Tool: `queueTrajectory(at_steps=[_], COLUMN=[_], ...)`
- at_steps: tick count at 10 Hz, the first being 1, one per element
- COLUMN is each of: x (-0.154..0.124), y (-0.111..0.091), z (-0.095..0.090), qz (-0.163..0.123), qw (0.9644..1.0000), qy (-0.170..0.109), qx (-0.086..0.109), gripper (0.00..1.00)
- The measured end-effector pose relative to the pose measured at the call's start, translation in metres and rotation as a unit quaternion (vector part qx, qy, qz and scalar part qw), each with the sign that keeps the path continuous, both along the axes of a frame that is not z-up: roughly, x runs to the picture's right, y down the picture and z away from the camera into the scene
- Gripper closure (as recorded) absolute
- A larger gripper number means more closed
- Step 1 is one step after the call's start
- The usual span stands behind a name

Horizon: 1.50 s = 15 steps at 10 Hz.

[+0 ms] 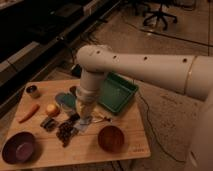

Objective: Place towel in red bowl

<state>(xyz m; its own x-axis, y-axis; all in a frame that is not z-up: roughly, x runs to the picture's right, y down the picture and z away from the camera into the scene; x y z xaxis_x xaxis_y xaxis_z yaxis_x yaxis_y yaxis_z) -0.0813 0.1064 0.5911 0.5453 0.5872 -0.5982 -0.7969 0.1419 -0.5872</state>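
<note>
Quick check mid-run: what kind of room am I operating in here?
Probably an office or lab: a wheeled office chair, dark benches along the wall, a low wooden table. The end effector is down over that table's middle.

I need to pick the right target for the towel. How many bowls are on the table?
2. A red bowl sits at the front right of the table, a purple bowl at the front left corner. The gripper hangs between them, further back; the arm may hide other items.
</note>
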Motion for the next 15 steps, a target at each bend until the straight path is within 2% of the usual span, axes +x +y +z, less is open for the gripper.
queueTrajectory(at_steps=[3, 4, 6, 9, 11, 13, 15], x=[0.042, 0.06, 0.088, 0.133, 0.157, 0.163, 0.158], y=[0.022, 0.033, 0.057, 0.098, 0.116, 0.113, 0.097], z=[-0.025, -0.033, -0.04, -0.036, -0.025, -0.017, 0.0], qz=[0.024, 0.033, 0.05, 0.079, 0.098, 0.102, 0.097], qw=[0.9976, 0.995, 0.9883, 0.9728, 0.9658, 0.9678, 0.9717], qy=[0.055, 0.077, 0.115, 0.171, 0.189, 0.186, 0.18], qx=[-0.034, -0.054, -0.087, -0.135, -0.148, -0.136, -0.117], gripper=[1.0, 1.0, 1.0, 1.0, 1.0, 1.0, 1.0])
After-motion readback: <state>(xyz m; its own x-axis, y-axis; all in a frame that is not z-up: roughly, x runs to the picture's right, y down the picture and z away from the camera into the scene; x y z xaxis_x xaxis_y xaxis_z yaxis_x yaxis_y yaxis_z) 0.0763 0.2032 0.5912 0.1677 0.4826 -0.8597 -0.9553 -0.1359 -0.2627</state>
